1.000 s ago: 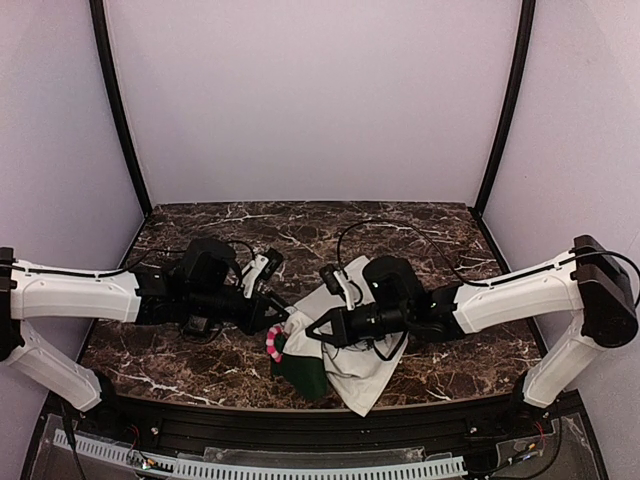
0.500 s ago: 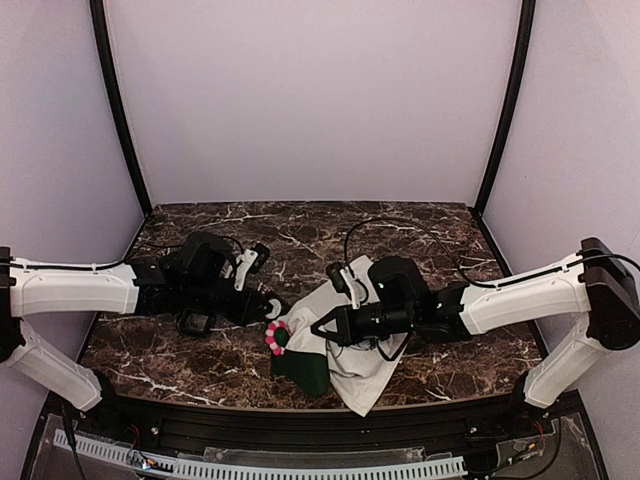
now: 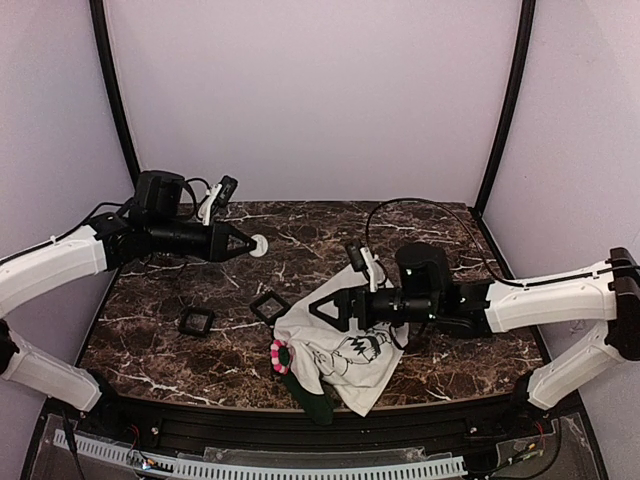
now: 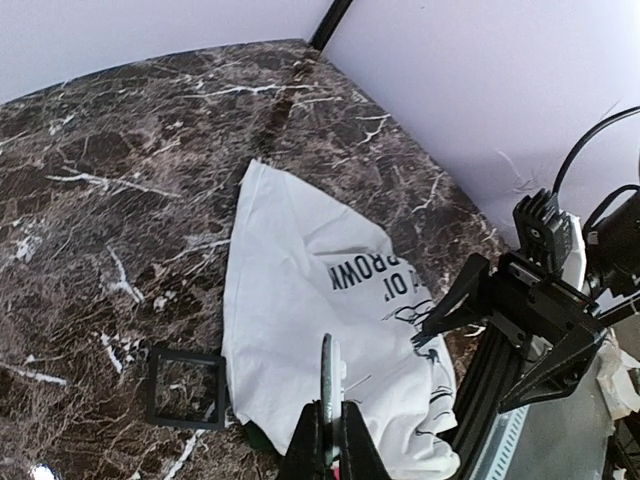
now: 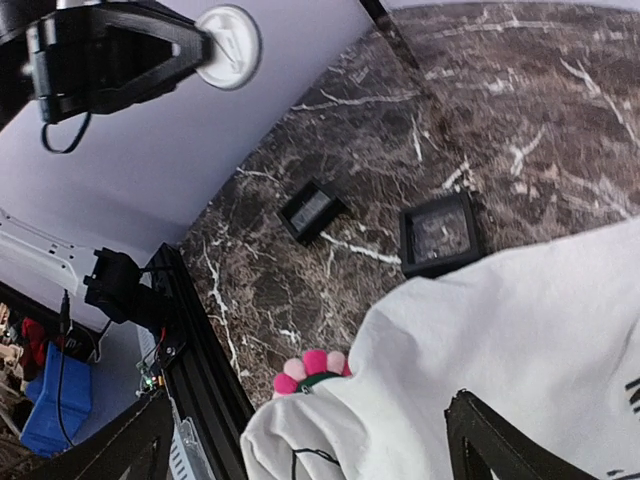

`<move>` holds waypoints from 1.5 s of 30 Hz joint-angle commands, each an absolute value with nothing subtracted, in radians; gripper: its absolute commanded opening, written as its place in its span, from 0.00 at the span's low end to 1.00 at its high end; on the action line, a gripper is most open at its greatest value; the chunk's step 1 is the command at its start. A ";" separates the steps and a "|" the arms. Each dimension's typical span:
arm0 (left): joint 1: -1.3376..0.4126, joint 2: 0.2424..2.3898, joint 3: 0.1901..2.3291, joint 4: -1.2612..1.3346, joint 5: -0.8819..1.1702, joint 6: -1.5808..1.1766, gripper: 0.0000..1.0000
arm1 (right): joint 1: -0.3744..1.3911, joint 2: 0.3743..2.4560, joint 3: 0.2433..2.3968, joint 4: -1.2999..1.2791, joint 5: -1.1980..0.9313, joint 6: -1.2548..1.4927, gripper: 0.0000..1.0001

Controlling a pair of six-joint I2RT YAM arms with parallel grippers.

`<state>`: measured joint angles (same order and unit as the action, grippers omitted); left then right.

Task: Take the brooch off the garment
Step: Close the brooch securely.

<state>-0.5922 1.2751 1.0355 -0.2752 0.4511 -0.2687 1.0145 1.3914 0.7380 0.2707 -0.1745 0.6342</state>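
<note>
The garment (image 3: pixel 350 372), a white T-shirt with a black drawing and green trim, lies crumpled near the table's front edge. A pink and white ring sits at the shirt's left edge, partly tucked under the cloth (image 5: pixel 310 366). My left gripper (image 3: pixel 247 243) is raised over the back left, far from the shirt, shut on the brooch, a small white disc (image 3: pixel 259 245). In the left wrist view the disc (image 4: pixel 328 385) stands edge-on between the fingers. My right gripper (image 3: pixel 322 308) hovers open above the shirt's upper edge (image 5: pixel 520 330), holding nothing.
Two small black square frames (image 3: pixel 196 321) (image 3: pixel 268 306) lie on the marble left of the shirt. The black front rail (image 3: pixel 300 430) runs just below the shirt. Purple walls close off the back and both sides.
The left arm lifted and swung back-left, away from the shirt, carrying the white disc. The right gripper opened and let go of the shirt, which dropped and spread flatter, with the pink and white ring at its edge.
</note>
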 commanded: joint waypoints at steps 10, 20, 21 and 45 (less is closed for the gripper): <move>-0.555 1.315 1.099 -0.184 0.964 -0.142 0.01 | 0.951 1.405 0.911 0.423 -0.463 0.425 0.92; -0.557 1.316 1.035 -0.107 1.053 -0.167 0.01 | 0.952 1.532 0.998 0.509 -0.570 0.454 0.72; -0.557 1.317 1.036 -0.110 1.053 -0.167 0.01 | 0.953 1.536 1.000 0.509 -0.563 0.453 0.71; -0.571 1.322 1.041 -0.143 1.055 -0.149 0.01 | 0.962 1.628 1.038 0.607 -0.537 0.511 0.34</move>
<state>-0.5613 1.3323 1.0477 -0.1463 1.0489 -0.1600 0.9558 1.6157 1.0119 0.5533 -0.5385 0.4992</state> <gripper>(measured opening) 0.042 0.356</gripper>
